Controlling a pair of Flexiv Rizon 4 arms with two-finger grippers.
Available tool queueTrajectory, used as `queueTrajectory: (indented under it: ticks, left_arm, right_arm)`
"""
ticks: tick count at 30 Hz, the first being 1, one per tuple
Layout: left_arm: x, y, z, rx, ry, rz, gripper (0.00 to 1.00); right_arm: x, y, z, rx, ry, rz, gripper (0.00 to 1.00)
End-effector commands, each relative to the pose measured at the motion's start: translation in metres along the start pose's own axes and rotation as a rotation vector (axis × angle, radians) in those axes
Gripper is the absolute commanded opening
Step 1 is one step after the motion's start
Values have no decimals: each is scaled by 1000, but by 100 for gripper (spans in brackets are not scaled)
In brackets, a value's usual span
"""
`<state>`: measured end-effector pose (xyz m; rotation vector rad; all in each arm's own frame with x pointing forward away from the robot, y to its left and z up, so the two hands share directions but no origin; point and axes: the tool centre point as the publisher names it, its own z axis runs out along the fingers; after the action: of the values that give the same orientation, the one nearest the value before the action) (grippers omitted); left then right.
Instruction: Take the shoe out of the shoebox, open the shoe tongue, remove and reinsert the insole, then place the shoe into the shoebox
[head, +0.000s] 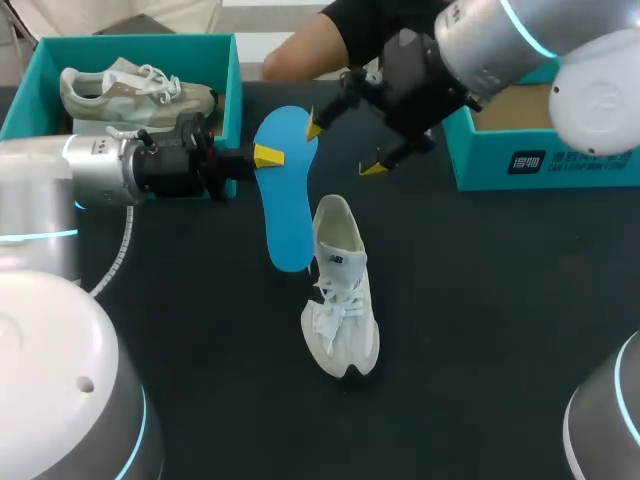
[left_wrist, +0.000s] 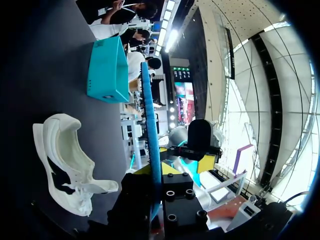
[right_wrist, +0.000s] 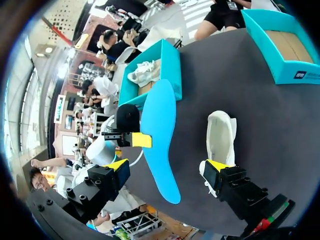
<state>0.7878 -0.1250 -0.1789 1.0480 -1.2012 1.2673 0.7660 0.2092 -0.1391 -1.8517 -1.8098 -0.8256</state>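
L gripper (head: 268, 157) is pinched shut on the blue insole (head: 285, 205). One yellow tip lies on the top face at the side edge near the wide end, and the other finger is under it, hidden in head view. The wrist view shows the insole edge-on between the fingers. R gripper (head: 343, 147) has its fingers spread wide and holds nothing, w/ the insole ahead of the gap, not touched.

Handling, my guess: the insole is thin, light, bendy foam. It'll droop or flap if held at one edge only, so take the narrow end too w/ the R gripper and steer that end in. There's no breakage risk, but it can fold or slip in a shallow pinch.

Looks: the insole is plain bright blue, foot-shaped and smooth, held off the table (head: 500, 320), its narrow end just beside the shoe's collar. The shoe (head: 340, 300) is a white lace-up sneaker lying on the table, mouth toward the insole, toe away. The teal shoebox (head: 520, 160) is well apart at R. Other teal box (head: 232, 80) at L holds a grey shoe (head: 130, 90).
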Motion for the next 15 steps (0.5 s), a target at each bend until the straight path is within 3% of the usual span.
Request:
queueTrajectory:
  ticks: [1, 7, 15]
  left_arm:
    - [0, 1, 0, 3, -1, 1, 0]
    - [0, 1, 0, 3, -1, 1, 0]
    - [0, 1, 0, 3, -1, 1, 0]
  right_arm:
    - [-8, 8, 4, 38, 176, -14, 100]
    - [-18, 14, 1, 20, 287, -9, 100]
    - [-28, 16, 2, 36, 321, -5, 100]
